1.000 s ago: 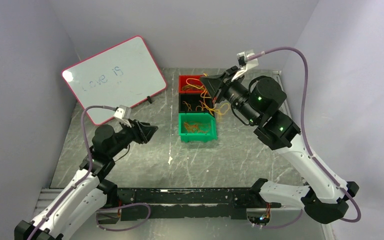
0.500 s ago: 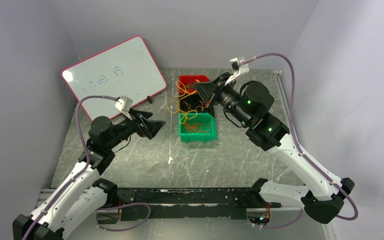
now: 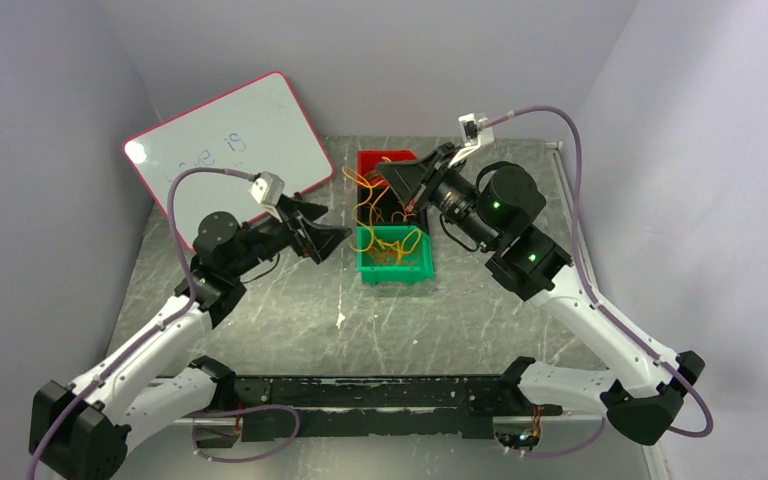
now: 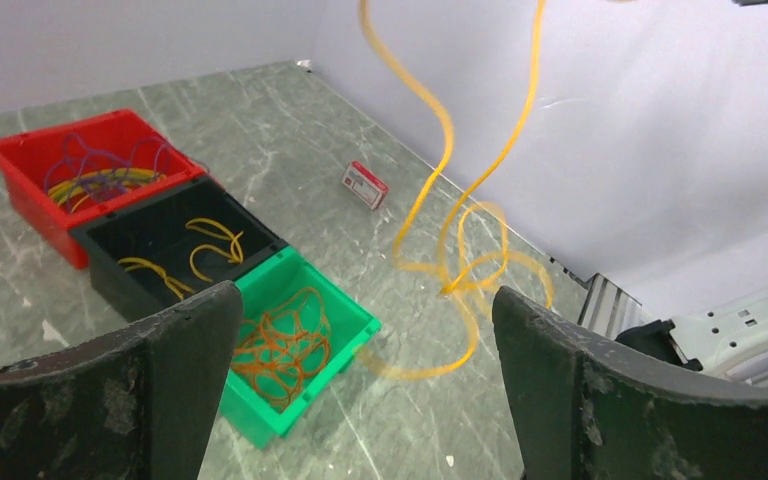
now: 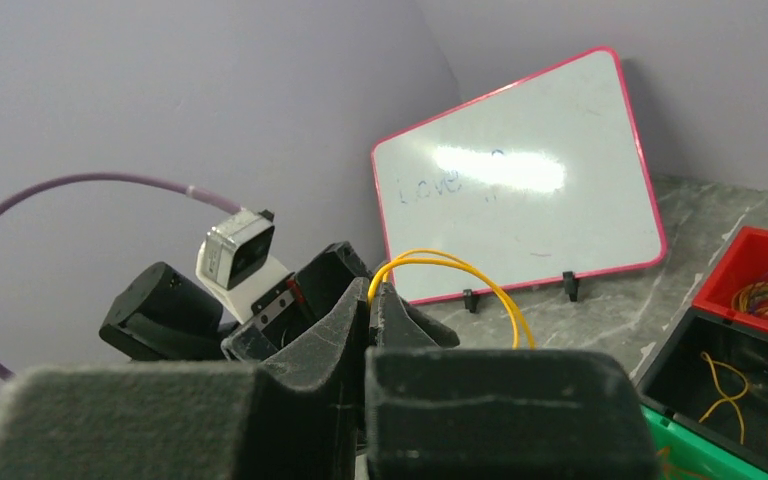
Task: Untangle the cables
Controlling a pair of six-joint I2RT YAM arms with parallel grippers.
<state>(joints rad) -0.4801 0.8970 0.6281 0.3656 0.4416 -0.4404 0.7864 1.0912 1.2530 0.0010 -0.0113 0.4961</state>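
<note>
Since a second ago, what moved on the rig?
The right gripper, shut on the yellow cables, shifted them only slightly left over the bins. The left gripper, open and holding nothing, swung forward and right toward the hanging strands. The red bin, black bin, green bin and whiteboard stayed put.

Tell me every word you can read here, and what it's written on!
"Love": handwritten in faint blue marker on the whiteboard, clearest in the right wrist view.
"is" follows it on the same board, readable in the top external view.
The small red-and-white box has print on it that is too small to read.
</note>
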